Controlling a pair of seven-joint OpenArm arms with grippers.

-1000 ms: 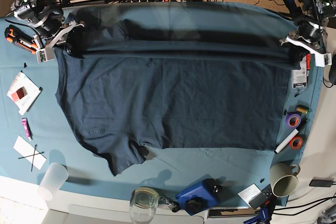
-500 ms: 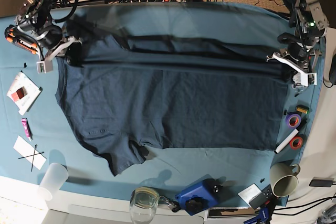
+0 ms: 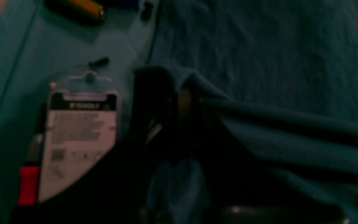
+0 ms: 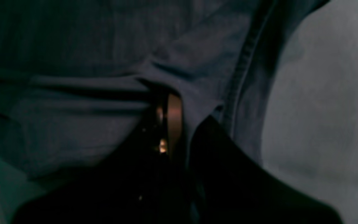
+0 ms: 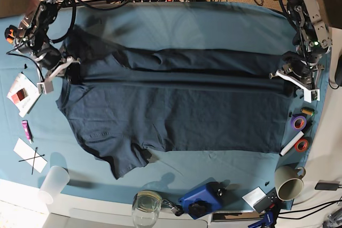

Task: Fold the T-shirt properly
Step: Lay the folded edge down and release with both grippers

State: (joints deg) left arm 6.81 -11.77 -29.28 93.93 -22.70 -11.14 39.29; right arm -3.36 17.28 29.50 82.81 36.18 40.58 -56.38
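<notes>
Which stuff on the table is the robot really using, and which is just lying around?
Being used:
T-shirt
left gripper, pinching the shirt
right gripper, pinching the shirt

Just lying around:
mug
plastic cup
glass
tape rolls
blue box

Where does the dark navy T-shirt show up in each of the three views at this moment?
Base: the T-shirt spans the middle of the teal table cloth, its far edge lifted between both grippers.
Left wrist: it fills the right side, with a fold pinched in the left gripper.
Right wrist: it covers the left and centre, pinched in the right gripper.
Shared landmark: the table cloth appears in every view.
</notes>
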